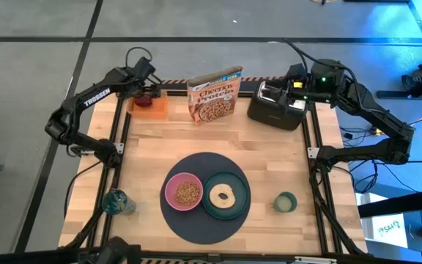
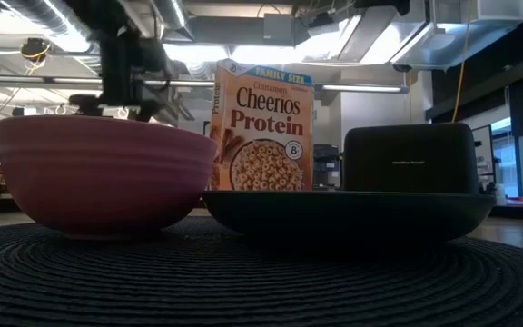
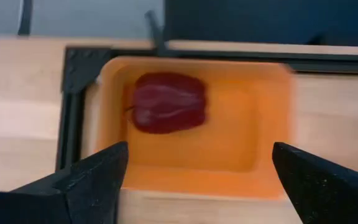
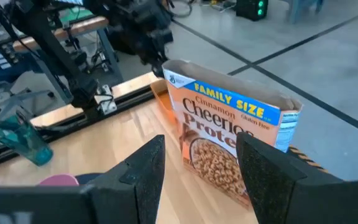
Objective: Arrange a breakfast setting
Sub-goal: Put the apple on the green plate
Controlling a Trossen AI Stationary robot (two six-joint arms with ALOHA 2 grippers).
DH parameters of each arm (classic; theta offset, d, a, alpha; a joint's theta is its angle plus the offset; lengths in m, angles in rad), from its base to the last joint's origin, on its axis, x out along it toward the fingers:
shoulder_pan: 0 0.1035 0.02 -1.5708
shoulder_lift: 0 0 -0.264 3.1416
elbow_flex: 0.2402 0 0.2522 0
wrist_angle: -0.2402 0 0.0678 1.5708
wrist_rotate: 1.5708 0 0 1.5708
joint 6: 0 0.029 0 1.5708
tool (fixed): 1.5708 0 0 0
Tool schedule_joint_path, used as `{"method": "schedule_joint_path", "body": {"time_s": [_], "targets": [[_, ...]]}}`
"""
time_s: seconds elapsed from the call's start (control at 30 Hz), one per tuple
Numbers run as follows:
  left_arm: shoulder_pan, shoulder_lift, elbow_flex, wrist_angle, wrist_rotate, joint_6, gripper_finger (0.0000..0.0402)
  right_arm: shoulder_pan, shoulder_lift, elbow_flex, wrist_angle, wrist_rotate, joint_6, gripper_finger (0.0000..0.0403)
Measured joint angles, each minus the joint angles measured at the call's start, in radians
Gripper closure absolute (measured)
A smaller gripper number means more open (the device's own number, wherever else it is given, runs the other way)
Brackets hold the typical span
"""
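From the high view I get the whole layout: round dark grey mat at the table's near-centre edge, with pink bowl and dark green plate side by side on it, touching or nearly so. Bowl holds brown cereal; plate carries the bagel-like ring. Small pale-green cup sits off the mat toward the right edge. A teal glass stands near the front-left corner. Cereal box is upright at the back centre, black toaster beside it toward the back right.

Only my left wrist view shows the orange tray close up: the small red food piece lies inside it, at the table's back-left corner. Left gripper hovers over the tray, jaws spread wide, holding nothing.

Low view gives bowl and plate rims on the woven mat, nothing of their contents.

Right gripper is over the toaster, jaws partly apart, empty, facing the cereal box.
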Motion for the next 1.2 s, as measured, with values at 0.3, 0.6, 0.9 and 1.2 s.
{"method": "schedule_joint_path", "body": {"time_s": [0.3, 0.6, 0.9, 1.2], "targets": [[0.07, 0.094, -0.03, 0.086, 0.02, 0.023, 0.0002, -0.034, 0.009, 0.0, -0.001, 0.017, -0.002, 0.0216], [0.081, 0.224, -0.03, -0.004, 0.11, -0.08, 0.0002, -0.117, 0.033, 0.0, -0.009, -0.052, -0.014, 0.0216], [0.122, 0.22, -0.03, -0.004, 0.181, -0.095, 0.0002, -0.152, 0.049, 0.0, -0.035, -0.078, -0.054, 0.0216], [0.132, 0.22, 0.08, -0.071, 0.19, -0.161, 0.0004, -0.151, 0.068, 0.0, -0.034, -0.078, -0.063, 0.0216]]}}
